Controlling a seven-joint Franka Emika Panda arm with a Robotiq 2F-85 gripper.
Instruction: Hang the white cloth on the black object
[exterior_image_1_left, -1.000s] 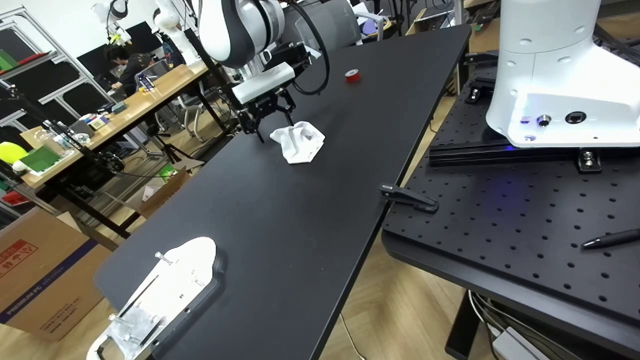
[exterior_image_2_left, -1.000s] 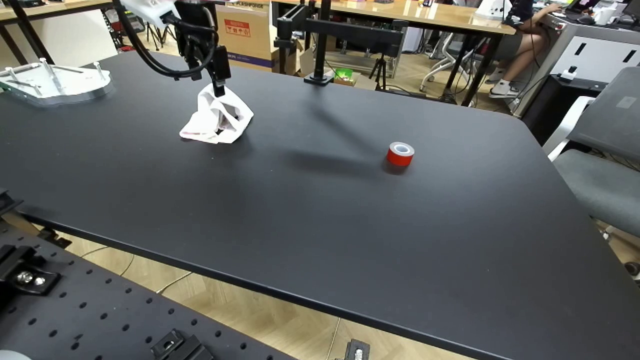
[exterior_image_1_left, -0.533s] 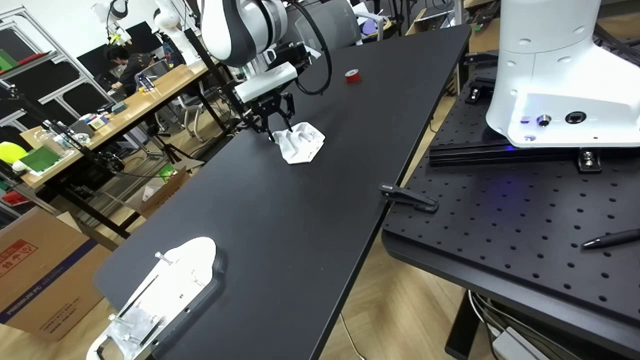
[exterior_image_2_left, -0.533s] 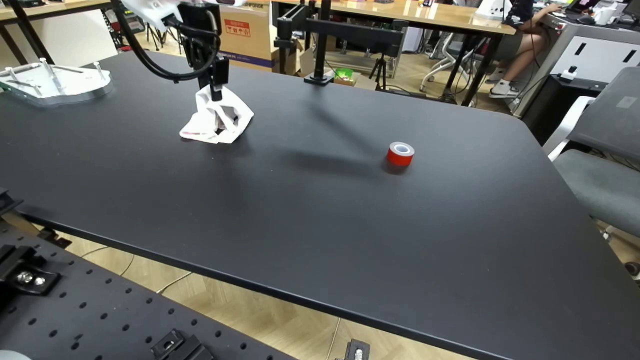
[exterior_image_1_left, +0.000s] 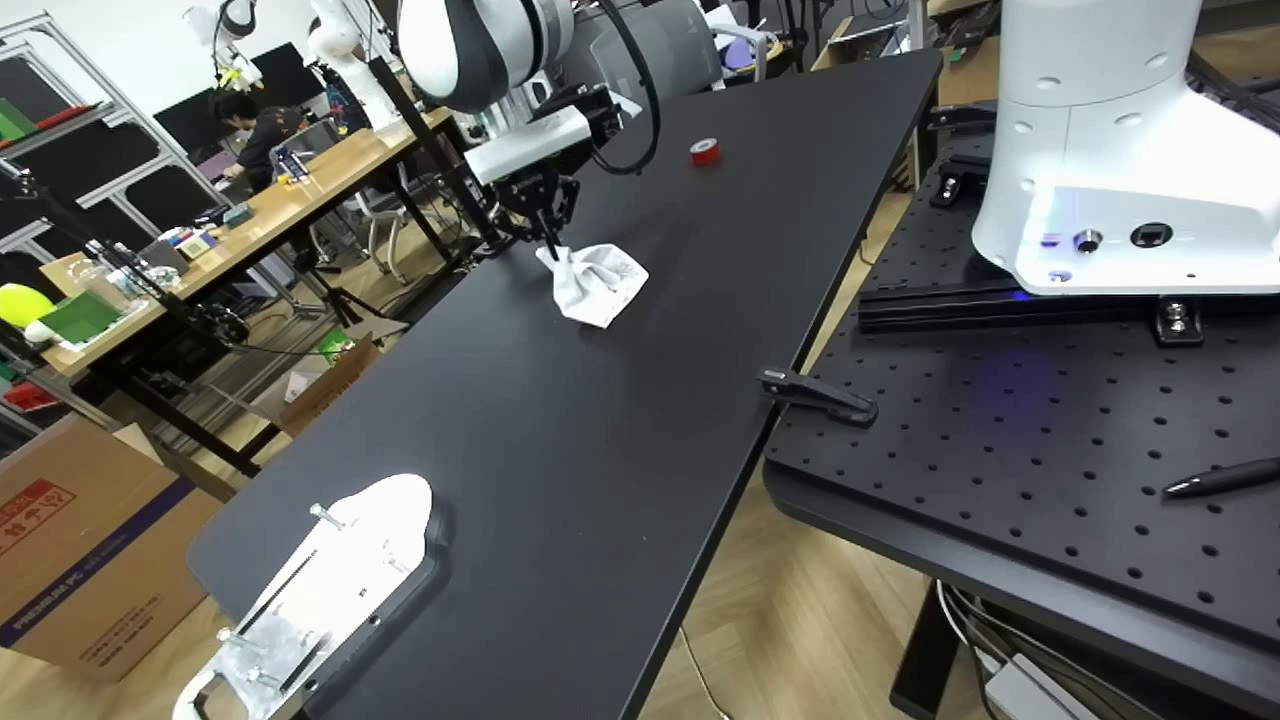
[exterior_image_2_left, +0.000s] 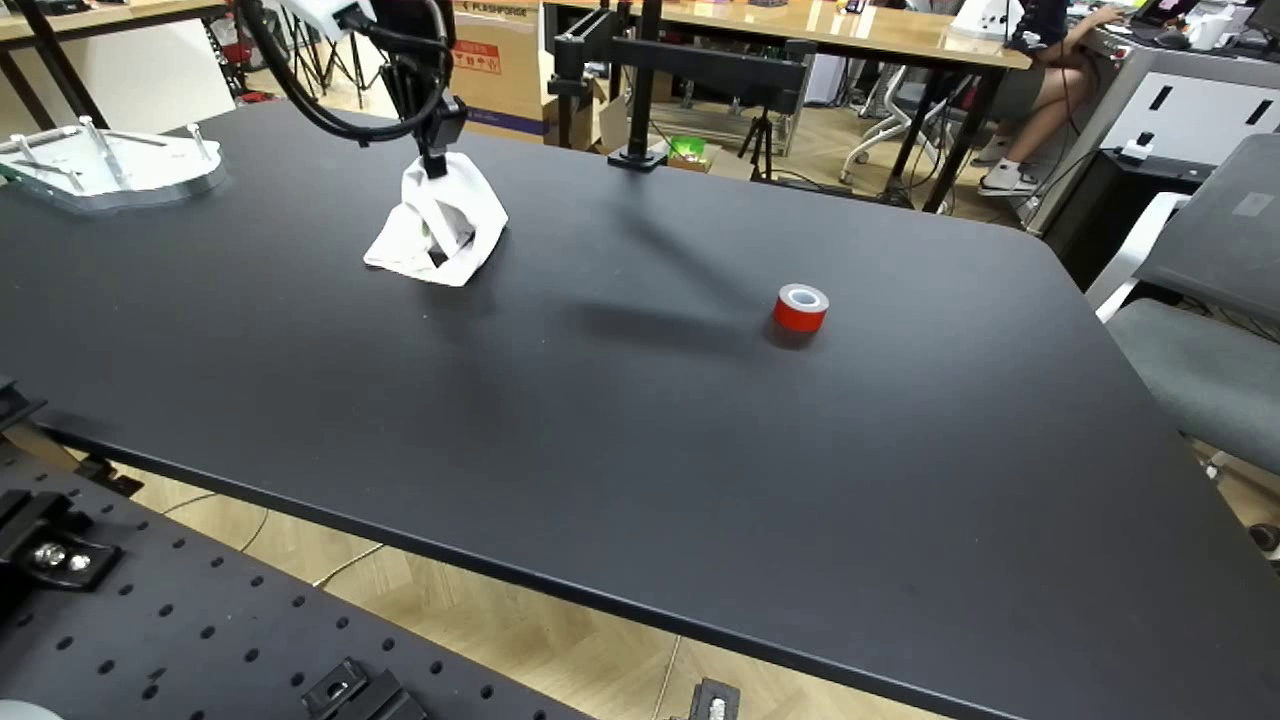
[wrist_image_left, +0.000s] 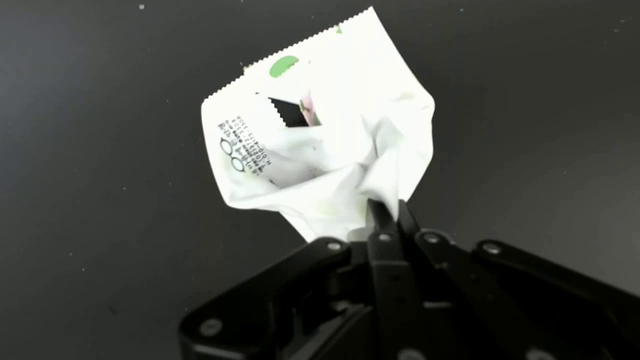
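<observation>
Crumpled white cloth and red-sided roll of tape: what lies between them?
No object: only flat black tabletop lies between the crumpled white cloth and the red-sided roll of tape. Both exterior views show this.

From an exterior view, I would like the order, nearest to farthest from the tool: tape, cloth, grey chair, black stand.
1. cloth: pinched in the tool, below it.
2. black stand: right of the cloth, near the back edge of the table.
3. tape: farther right on the table.
4. grey chair: past the table's right end.
</observation>
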